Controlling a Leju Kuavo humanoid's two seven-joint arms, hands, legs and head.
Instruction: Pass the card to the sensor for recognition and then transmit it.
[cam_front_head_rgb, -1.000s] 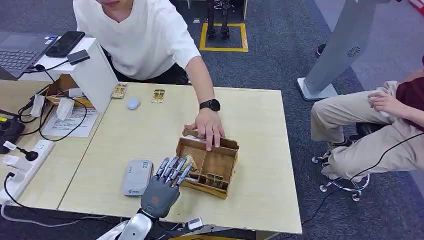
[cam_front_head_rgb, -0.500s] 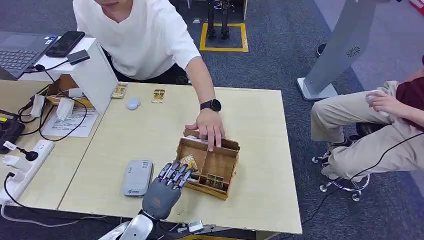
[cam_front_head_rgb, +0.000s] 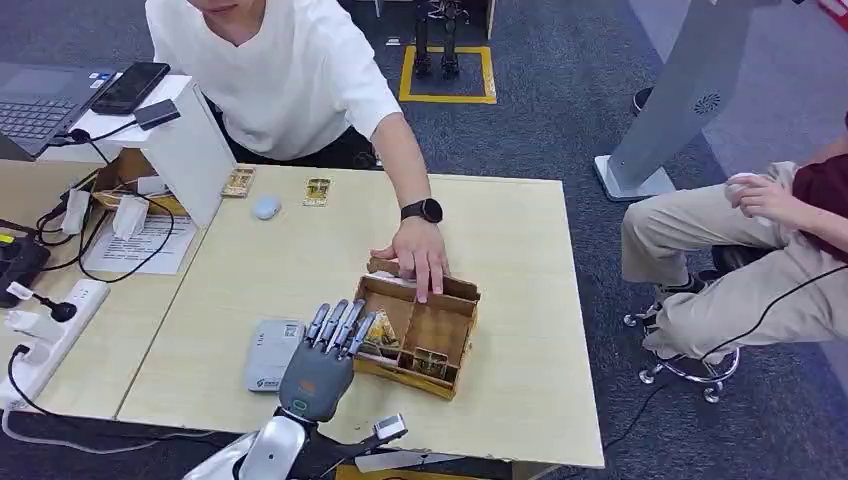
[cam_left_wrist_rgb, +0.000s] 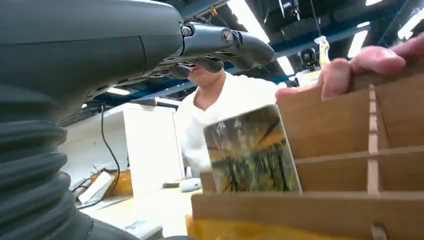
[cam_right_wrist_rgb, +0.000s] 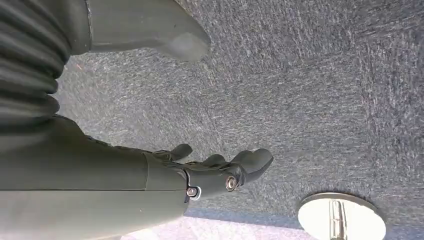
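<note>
Here, glossy card (cam_left_wrist_rgb: 251, 150) in slotted wooden box (cam_front_head_rgb: 441, 330).

card (cam_left_wrist_rgb: 252, 152) lower edge hidden behind box wall (cam_left_wrist_rgb: 310, 212), print blurred

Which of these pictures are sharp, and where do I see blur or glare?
Head view: evenly lit and sharp across the table and cardboard box. Left wrist view: bright ceiling lights glare, the card and the person behind look soft. Right wrist view: the carpet is sharp, the thumb slightly blurred.
</note>
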